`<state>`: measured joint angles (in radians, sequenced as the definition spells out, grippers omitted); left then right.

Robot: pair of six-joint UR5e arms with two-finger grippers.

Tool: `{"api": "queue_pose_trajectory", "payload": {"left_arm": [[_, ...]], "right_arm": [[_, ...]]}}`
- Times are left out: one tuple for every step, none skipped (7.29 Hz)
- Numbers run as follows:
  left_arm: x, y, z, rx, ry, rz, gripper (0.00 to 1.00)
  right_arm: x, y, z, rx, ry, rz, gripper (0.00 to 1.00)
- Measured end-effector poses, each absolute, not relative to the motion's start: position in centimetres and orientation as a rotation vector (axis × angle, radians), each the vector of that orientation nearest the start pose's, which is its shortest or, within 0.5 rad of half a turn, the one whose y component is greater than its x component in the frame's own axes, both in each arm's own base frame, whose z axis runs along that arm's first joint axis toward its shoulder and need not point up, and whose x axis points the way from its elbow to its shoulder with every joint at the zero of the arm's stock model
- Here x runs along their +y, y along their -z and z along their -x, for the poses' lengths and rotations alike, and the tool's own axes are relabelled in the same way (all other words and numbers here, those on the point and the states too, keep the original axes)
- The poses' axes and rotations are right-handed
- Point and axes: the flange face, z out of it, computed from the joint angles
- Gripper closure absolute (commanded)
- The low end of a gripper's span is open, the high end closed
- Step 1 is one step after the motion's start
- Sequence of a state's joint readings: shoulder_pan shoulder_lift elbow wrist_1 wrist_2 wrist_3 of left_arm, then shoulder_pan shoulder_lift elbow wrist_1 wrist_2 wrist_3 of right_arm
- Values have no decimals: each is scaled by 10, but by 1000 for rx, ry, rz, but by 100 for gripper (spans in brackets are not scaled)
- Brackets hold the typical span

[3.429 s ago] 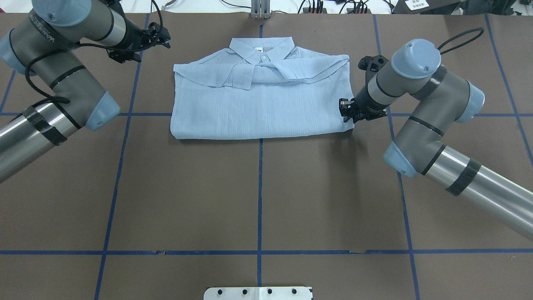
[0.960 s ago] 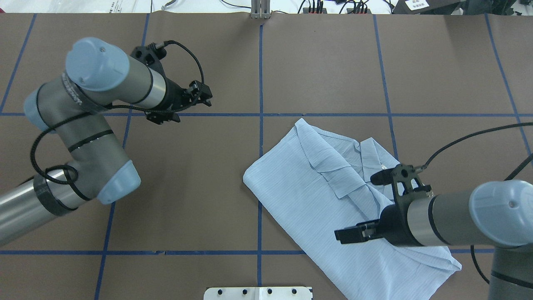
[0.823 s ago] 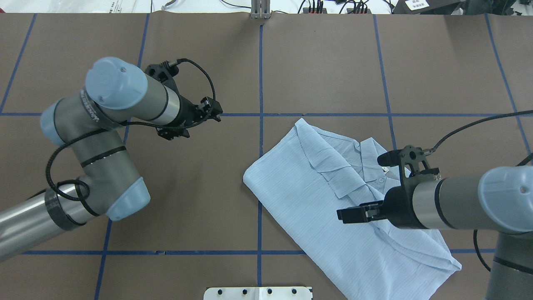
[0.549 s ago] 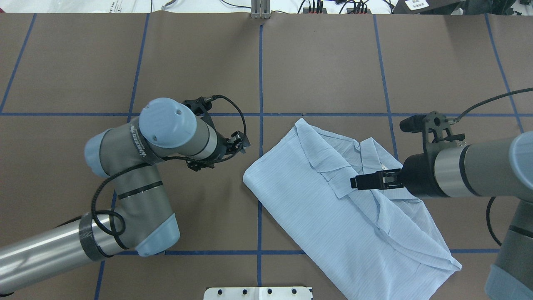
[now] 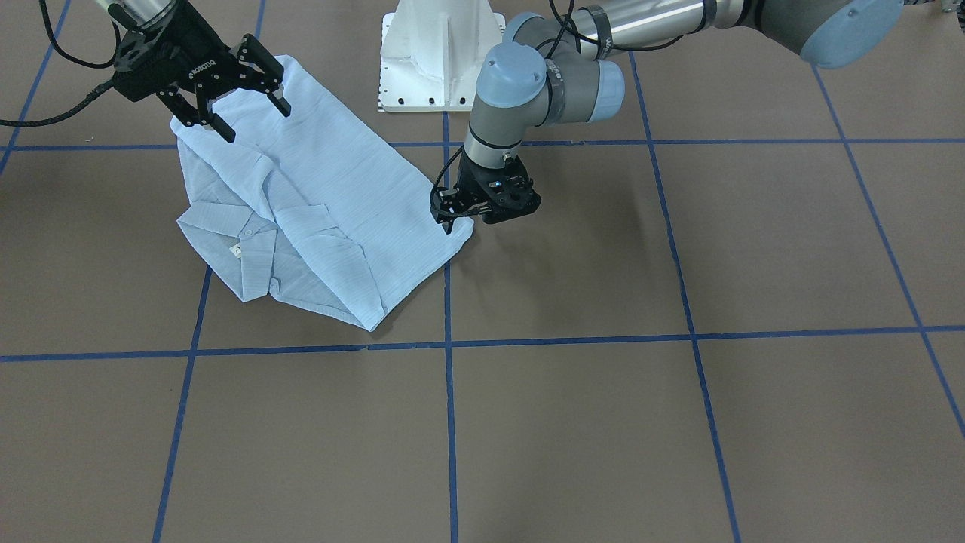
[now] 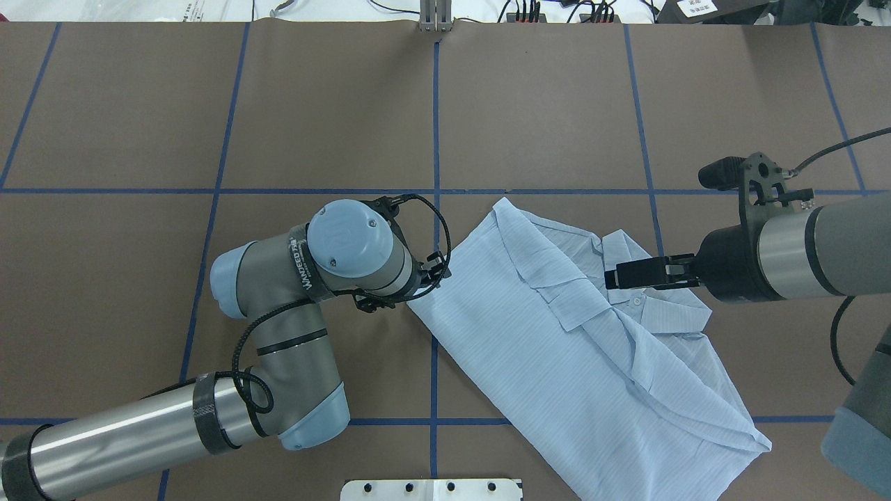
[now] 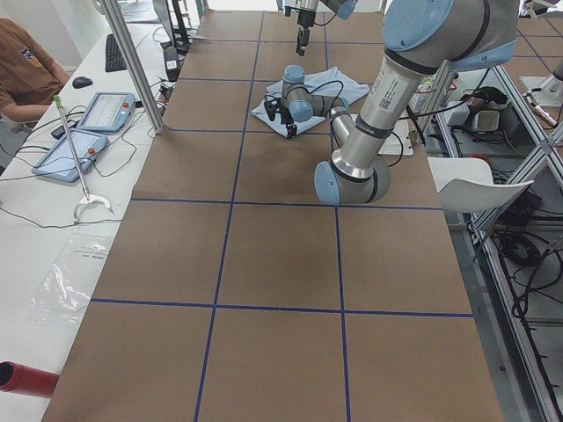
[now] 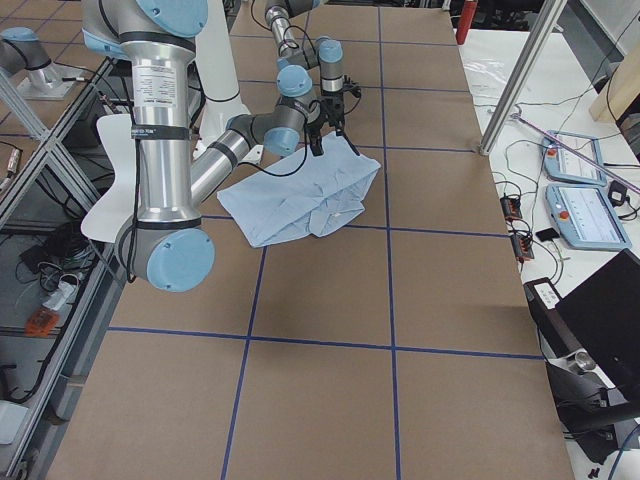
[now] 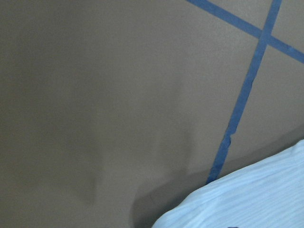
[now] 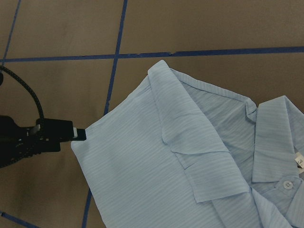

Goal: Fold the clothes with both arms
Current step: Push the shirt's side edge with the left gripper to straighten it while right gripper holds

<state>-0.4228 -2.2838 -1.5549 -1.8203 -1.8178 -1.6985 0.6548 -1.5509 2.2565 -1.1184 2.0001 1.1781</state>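
Shirt [image 6: 543, 348] folded, diagonal on table [image 6: 313, 104]. Right gripper [image 5: 255, 123] spread wide above shirt, empty. Left gripper [image 5: 452, 216] at shirt's left corner, open.

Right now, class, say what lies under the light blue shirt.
The brown table cover and blue tape lines run under the shirt. Anything else beneath it is hidden by the cloth.
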Motion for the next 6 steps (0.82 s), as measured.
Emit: {"api": "queue_pose_trajectory", "payload": {"left_arm": [[-385,-209,-614,967,378,95,38],[-379,-210,-618,964,369,100,59],[-376,-211,-621,962,364,102,90],[-376,-211,-622,963,361,102,100],[-375,-209,-621,972,358,100,100],[-376,-207,-619,993,352,95,100]], "right_arm": [[-335,-278,285,-1173,18,-239,0],[-335,-279,285,-1172,18,-239,0],[-335,-279,285,-1172,18,-239,0],[-335,-279,285,-1171,17,-238,0],[-336,-280,285,-1170,16,-239,0],[-337,-280,284,-1169,13,-239,0]]}}
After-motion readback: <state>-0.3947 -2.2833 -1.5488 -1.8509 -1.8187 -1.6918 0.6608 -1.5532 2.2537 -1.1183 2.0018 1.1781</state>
